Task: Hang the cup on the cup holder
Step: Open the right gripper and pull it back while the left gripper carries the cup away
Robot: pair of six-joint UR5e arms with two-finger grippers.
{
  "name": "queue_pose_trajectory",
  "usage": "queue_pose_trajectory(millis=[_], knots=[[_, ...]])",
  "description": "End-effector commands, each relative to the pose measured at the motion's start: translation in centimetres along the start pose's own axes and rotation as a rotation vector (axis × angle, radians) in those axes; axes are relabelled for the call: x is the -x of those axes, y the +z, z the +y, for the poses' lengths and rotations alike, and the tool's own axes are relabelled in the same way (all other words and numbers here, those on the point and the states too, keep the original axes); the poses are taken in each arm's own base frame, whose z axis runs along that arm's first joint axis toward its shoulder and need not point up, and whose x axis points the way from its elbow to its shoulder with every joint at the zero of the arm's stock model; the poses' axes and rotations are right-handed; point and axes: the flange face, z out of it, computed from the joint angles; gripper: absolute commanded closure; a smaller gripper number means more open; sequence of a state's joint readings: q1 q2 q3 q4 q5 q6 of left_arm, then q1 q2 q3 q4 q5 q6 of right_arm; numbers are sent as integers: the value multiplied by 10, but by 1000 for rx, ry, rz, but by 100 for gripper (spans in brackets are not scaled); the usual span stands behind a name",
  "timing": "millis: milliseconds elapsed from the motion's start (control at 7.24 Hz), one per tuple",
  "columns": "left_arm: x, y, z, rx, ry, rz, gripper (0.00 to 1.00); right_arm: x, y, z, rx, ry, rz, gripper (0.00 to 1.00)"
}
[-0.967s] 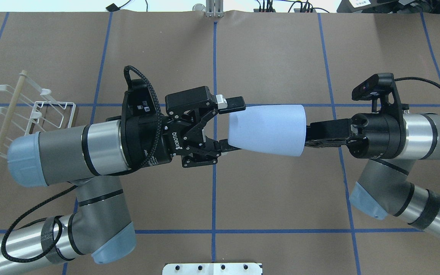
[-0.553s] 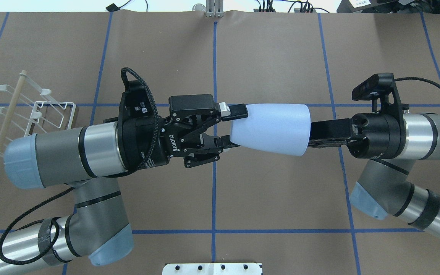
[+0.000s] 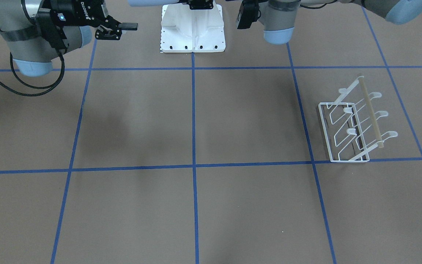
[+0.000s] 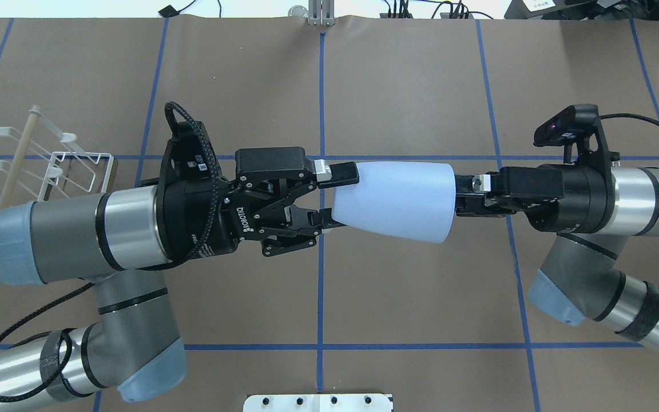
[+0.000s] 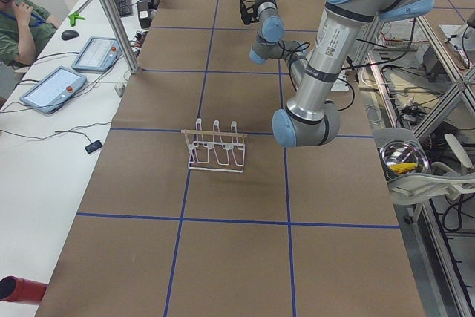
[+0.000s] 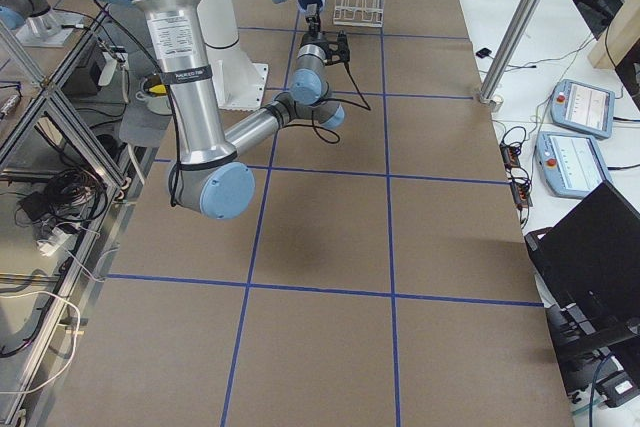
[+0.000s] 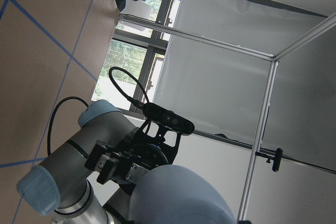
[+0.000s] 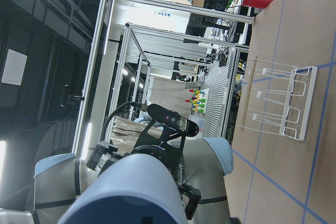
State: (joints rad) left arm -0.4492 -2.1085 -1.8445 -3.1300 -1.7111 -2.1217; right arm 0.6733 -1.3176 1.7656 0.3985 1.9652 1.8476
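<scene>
The cup point(image 4: 392, 200) is held in the air above the counter point(image 4: 421, 86), with its long axis level between the two pairs of jaws. Its narrow base is clenched by the left jaws. The right jaws, at the wide mouth, seem released. The rack point(image 4: 83, 154) stands behind the left jaws, on their wrist side, so it is probably to be reached by them.
</scene>
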Motion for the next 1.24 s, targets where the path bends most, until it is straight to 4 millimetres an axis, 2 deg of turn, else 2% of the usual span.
queue_pose_trajectory(millis=[0,138,276,553,691,829,967,1106], knots=[[-25,-22,-29,-28,83,-11,100,-3,-30,-31,-88,-23,93,0],[-40,-29,-50,-79,115,-34,100,-6,-44,-52,-140,-36,143,0],[-52,-33,-70,-136,136,-84,100,-13,-71,-92,-229,-82,242,0],[-71,-43,-112,-239,294,-260,100,-28,-98,-149,-294,-458,566,0],[-77,-48,-134,-285,350,-381,100,-30,-113,-171,-314,-512,699,0],[-85,-56,-154,-331,448,-486,100,-25,-123,-203,-345,-576,845,0],[-88,-81,-180,-389,495,-593,100,-20,-146,-228,-350,-626,985,0],[-105,-113,-209,-404,556,-718,100,-22,-167,-245,-334,-626,1118,0]])
